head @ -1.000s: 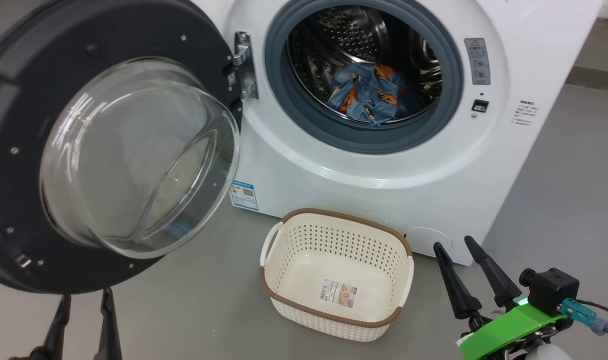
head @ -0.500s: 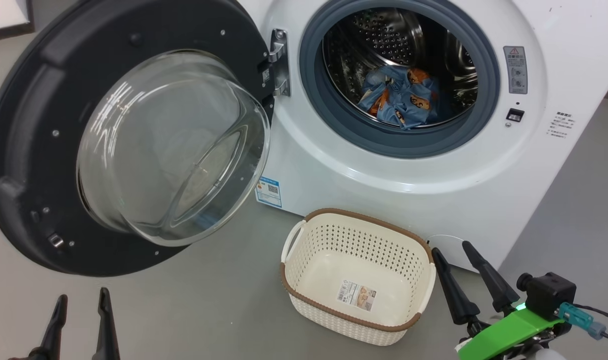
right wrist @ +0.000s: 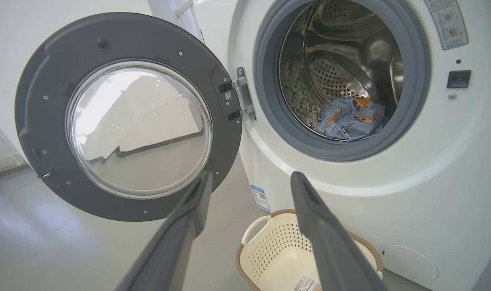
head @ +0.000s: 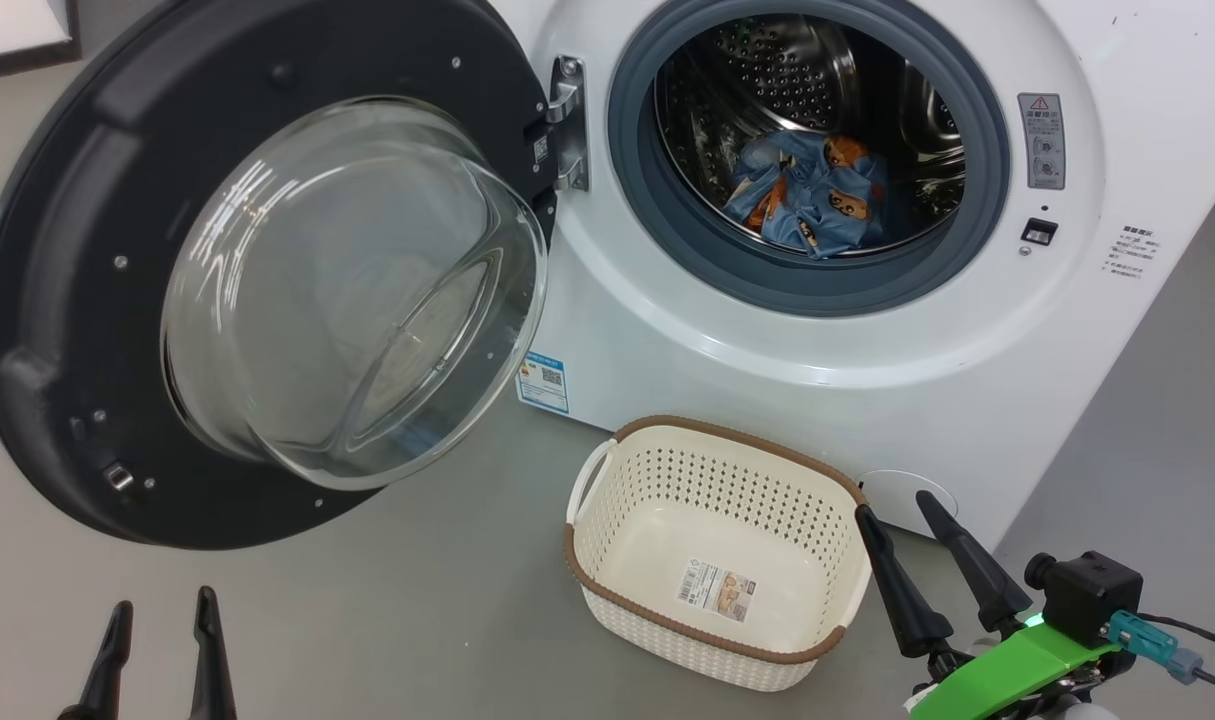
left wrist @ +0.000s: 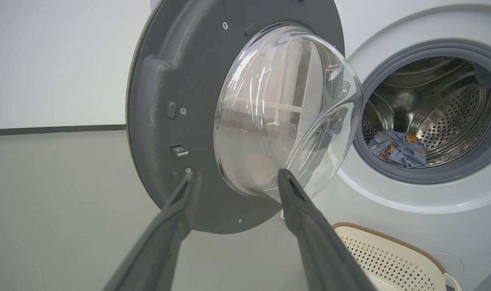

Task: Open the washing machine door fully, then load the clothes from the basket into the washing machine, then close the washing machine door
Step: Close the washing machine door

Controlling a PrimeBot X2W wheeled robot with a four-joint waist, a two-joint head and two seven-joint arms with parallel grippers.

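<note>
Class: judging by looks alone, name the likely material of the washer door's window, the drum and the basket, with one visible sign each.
Door window: clear, glossy, bulging, with sharp reflections; probably glass, though clear plastic cannot be excluded. Drum: shiny, mirror-like, punched with holes; looks like stainless steel. Basket: matte cream, moulded perforations; likely plastic, with a brown braided-looking rim.

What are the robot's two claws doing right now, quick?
The left claw, two long dark fingers: open, holding nothing.
The right claw, two long dark fingers: open, holding nothing.
</note>
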